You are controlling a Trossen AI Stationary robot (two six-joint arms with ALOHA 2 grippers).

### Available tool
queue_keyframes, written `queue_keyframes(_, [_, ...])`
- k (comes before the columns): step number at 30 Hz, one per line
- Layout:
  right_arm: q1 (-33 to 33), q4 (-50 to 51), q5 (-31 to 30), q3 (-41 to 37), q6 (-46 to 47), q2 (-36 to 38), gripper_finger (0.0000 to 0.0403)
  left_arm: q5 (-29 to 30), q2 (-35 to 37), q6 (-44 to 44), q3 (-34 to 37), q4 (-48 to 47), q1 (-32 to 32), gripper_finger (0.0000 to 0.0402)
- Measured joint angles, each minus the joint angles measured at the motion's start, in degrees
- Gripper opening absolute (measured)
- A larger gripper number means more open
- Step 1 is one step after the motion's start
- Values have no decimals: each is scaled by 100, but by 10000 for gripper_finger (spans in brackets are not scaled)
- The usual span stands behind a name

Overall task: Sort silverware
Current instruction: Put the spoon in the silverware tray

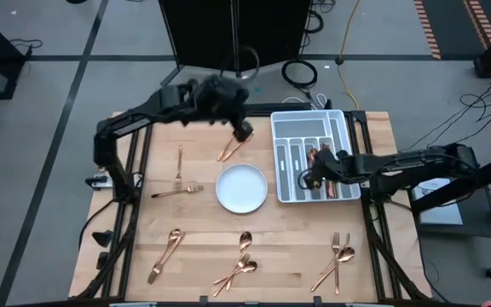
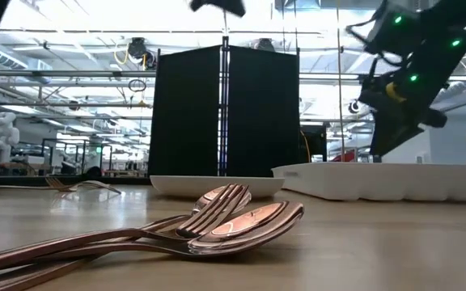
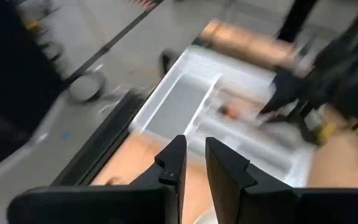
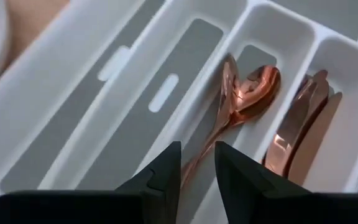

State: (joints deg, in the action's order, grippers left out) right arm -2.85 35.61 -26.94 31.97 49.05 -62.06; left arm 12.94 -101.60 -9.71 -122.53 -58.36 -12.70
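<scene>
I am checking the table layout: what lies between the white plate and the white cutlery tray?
Nothing: in the high view the strip of wooden table between the plate and the tray is bare. The right tool hangs over the tray's near end.

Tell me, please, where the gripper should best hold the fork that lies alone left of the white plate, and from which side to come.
Probably grip the fork at mid-handle, coming straight down from above. It lies flat on the table, handle pointing left, tines toward the plate. Set the fingers across the slim handle. The nearer left gripper would suit.
</scene>
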Motion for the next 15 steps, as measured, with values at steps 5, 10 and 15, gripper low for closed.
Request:
queue_keyframes(5, [-177, -129, 105, 1, -69, -438, 89, 544, 1082, -270, 2208, 867, 279, 54])
queue_keyframes(10, [-237, -226, 174, 0, -50, -831, 89, 590, 2480, -750, 4645, 2569, 211, 54])
queue_keyframes(15, [-240, -430, 236, 2, -46, -1119, 89, 280, 3557, -1102, 6932, 5254, 309, 54])
